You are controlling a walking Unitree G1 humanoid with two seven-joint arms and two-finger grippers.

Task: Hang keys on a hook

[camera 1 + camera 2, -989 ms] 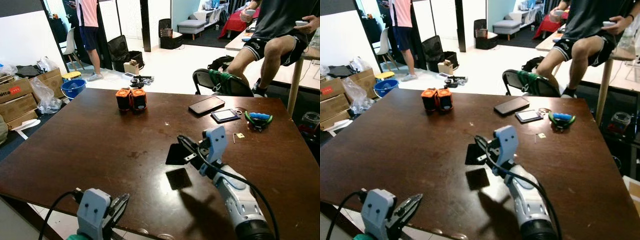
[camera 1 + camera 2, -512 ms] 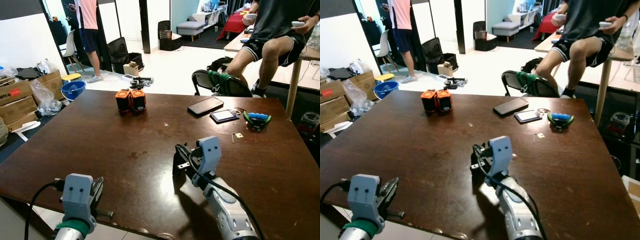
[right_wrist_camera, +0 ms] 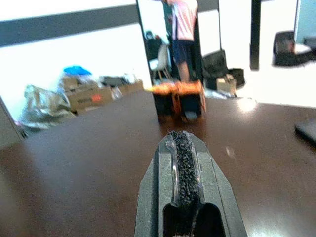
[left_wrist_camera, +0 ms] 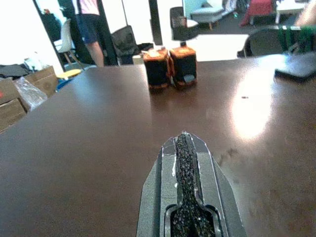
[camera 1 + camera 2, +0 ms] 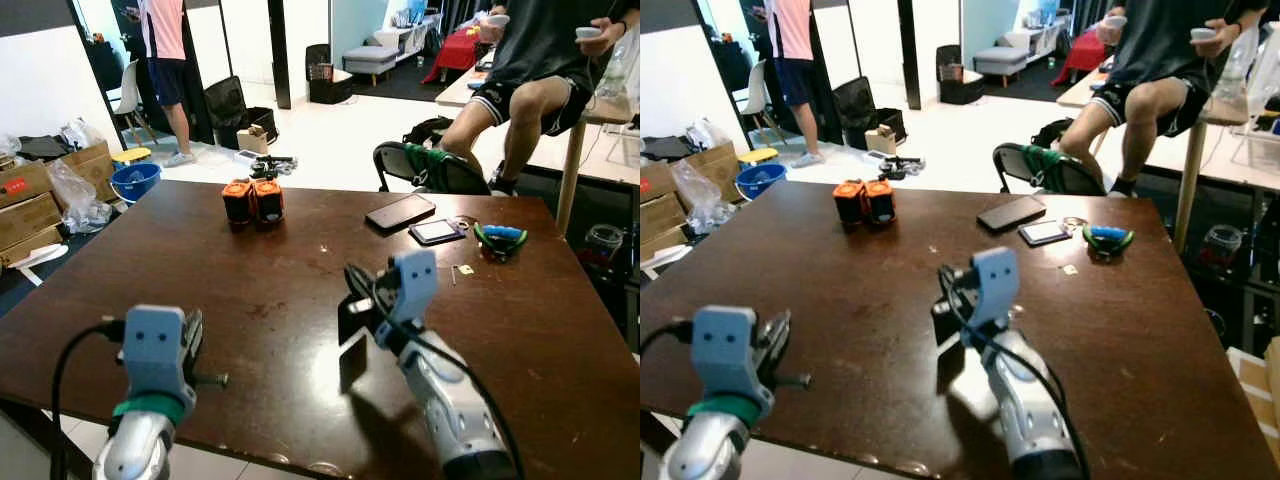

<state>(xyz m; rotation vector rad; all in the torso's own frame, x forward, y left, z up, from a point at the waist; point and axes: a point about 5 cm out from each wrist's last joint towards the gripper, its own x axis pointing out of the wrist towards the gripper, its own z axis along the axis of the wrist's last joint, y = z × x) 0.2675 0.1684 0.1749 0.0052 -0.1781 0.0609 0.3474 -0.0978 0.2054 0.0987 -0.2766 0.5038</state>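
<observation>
Both arms up over a dark wood tabletop (image 5: pixel 200 270), only the left hand empty. Left gripper (image 5: pixel 192 345) hovers nr the front edge; its wrist view shows the fingers (image 4: pixel 183 163) pressed together, empty. Right gripper (image 5: pixel 352 300) sits above mid-table, fingers (image 3: pixel 181 158) closed on a dark flat object.

Task's keys: prob the small ring (image 5: pixel 461 222) at the far right of the tabletop, between a small phone (image 5: pixel 436 231) and a green-and-blue clip (image 5: pixel 501 237), but too small to be sure. A bigger dark phone (image 5: pixel 400 211) lies just beside; two orange-and-black blocks (image 5: pixel 251 200) stand far left-centre.

To do this step well, as I judge it: right arm is the nearer one, so put down what it holds, reach fwd and right, open the fingers before descending, come down w/o nudging the phones, and pinch the ring so the keys hang free.

Hard to make out: no hook identifiable anywhere, so the robot likely has to turn to find one. A small pale tag (image 5: pixel 465 269) nr the clip is unreadable. Seated person (image 5: pixel 530 60) behind the table and standing person (image 5: pixel 162 60) at the back, both cut off at the frame top
</observation>
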